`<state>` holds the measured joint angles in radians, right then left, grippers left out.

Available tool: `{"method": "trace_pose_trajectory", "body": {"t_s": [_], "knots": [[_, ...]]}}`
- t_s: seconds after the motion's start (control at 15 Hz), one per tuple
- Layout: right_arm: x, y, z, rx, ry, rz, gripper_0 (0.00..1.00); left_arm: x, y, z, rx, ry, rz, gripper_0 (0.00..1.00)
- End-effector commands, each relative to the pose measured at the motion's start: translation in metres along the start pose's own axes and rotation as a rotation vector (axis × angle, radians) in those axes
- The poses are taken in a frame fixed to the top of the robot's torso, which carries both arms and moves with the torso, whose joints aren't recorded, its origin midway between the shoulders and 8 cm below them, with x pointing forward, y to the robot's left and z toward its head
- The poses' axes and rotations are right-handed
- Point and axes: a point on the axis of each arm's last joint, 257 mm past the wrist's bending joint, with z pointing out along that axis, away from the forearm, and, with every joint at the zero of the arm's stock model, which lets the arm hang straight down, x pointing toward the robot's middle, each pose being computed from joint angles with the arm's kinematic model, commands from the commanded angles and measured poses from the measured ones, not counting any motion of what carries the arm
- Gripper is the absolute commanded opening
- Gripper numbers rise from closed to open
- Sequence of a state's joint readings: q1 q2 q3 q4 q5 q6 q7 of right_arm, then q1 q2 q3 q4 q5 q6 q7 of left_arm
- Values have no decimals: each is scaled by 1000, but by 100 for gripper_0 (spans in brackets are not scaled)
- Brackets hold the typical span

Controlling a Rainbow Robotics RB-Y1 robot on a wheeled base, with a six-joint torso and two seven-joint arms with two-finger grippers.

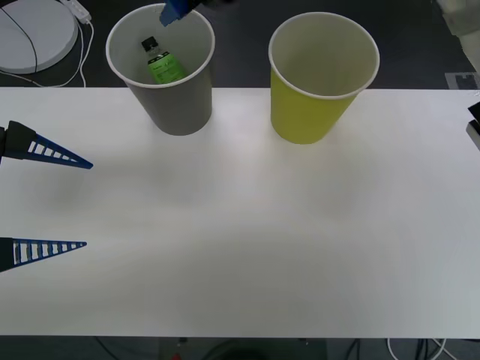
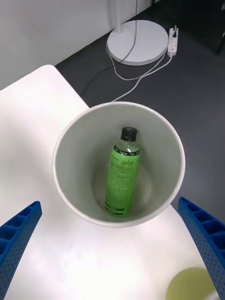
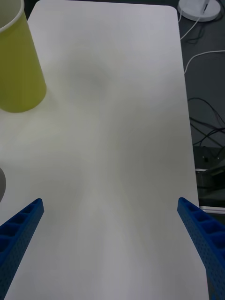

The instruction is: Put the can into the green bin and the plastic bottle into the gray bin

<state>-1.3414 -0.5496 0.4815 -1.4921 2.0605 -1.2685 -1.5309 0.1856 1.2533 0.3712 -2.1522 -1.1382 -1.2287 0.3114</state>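
The plastic bottle [image 1: 161, 64] [image 2: 123, 180] leans inside the gray bin [image 1: 176, 105] [image 2: 63, 159], cap up, on the table's far left. The green bin [image 1: 311, 112] [image 3: 18, 70] [image 2: 187, 283] stands upright to its right, and its inside looks pale and bare from the front. The can is out of view. My right gripper [image 2: 110, 204] hovers open directly above the gray bin, holding nothing; one of its blue fingers [image 1: 172, 13] shows over the bin's far rim. My left gripper [image 1: 88, 204] [image 3: 110, 201] is open at the table's left edge, holding nothing.
The white table [image 1: 262, 247] stretches in front of both cups. On the dark floor behind it lie a white round base [image 1: 30, 34] [image 2: 138, 42] with a cable and a power strip [image 2: 173, 40]. More cables [image 3: 201, 117] trail beside the table.
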Motion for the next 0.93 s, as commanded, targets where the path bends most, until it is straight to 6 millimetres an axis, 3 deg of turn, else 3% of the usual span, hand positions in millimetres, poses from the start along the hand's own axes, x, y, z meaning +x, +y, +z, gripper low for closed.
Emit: {"method": "trace_pose_trajectory", "body": {"t_s": [0.07,0.53,0.93], "knots": [[18,4,-18,-19,-12,-21,100,0,0,0,0,0,0,100],[80,14,-64,-85,-70,-81,100,0,0,0,0,0,0,100],[130,13,-81,-70,-119,-177,100,0,0,0,0,0,0,100]]}}
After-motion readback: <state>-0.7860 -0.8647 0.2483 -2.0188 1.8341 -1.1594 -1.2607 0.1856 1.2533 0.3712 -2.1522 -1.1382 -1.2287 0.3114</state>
